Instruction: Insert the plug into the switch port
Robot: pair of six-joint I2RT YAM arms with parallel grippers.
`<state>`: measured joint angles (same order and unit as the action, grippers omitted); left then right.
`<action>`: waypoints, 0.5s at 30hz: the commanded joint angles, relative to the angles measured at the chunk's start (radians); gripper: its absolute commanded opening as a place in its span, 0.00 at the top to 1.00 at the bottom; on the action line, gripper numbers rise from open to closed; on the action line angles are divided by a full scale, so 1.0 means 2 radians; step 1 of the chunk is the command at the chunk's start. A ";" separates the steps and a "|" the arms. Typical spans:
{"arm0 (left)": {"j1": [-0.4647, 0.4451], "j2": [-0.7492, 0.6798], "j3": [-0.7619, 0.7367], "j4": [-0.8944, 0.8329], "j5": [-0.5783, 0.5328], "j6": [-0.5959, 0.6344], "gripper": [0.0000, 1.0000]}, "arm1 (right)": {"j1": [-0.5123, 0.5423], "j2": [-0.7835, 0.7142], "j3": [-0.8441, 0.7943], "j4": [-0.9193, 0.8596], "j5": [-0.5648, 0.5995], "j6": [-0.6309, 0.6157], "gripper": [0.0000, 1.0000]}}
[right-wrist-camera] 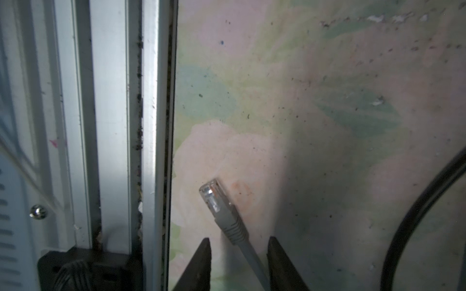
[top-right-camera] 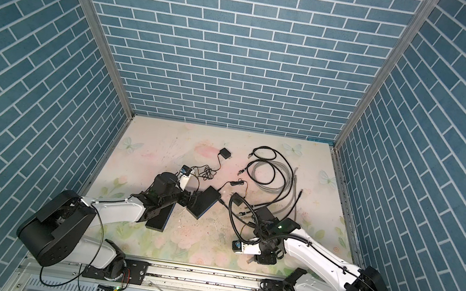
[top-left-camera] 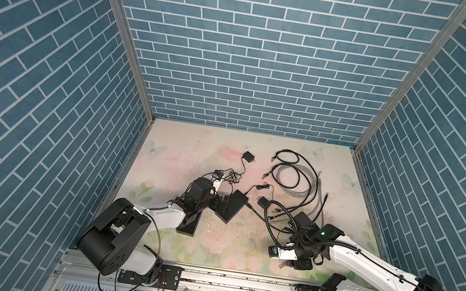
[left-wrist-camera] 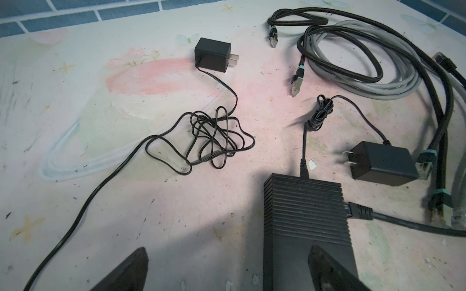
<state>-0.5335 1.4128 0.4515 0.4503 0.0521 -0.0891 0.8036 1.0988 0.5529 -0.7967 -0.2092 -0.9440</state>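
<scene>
The switch (top-left-camera: 235, 206) (top-right-camera: 206, 201) is a black ribbed box (left-wrist-camera: 302, 209) near the table's middle, with a black cable (left-wrist-camera: 360, 213) plugged into its side. My left gripper (top-left-camera: 221, 204) (left-wrist-camera: 232, 269) stands wide open at the switch's near end, one finger (left-wrist-camera: 327, 269) over the box and the other over bare table. My right gripper (top-left-camera: 286, 262) (right-wrist-camera: 238, 254) hovers near the front edge, part open around a grey cable (right-wrist-camera: 252, 259). Its clear-tipped grey plug (right-wrist-camera: 216, 201) (top-left-camera: 281, 265) sticks out ahead of the fingers above the table. The switch ports are hidden.
A second black box (top-left-camera: 188, 224) lies under my left arm. Two black power adapters (left-wrist-camera: 213, 54) (left-wrist-camera: 383, 163) with thin tangled leads lie beyond the switch. Coiled black and grey network cables (top-left-camera: 292, 177) fill the back right. An aluminium rail (right-wrist-camera: 148, 126) borders the front edge.
</scene>
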 commanded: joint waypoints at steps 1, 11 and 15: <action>-0.002 -0.008 -0.010 0.020 -0.008 0.001 0.00 | 0.004 0.007 -0.012 0.011 0.012 -0.032 0.62; -0.002 -0.008 -0.021 0.040 -0.014 -0.006 0.00 | 0.010 0.017 -0.024 0.028 0.026 -0.041 0.62; -0.002 -0.009 -0.024 0.046 -0.020 -0.008 0.00 | 0.014 0.025 -0.026 0.038 0.017 -0.042 0.63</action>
<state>-0.5335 1.4117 0.4168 0.5179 0.0296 -0.0982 0.8227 1.1366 0.5220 -0.7288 -0.1619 -0.9779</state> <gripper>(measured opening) 0.996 0.370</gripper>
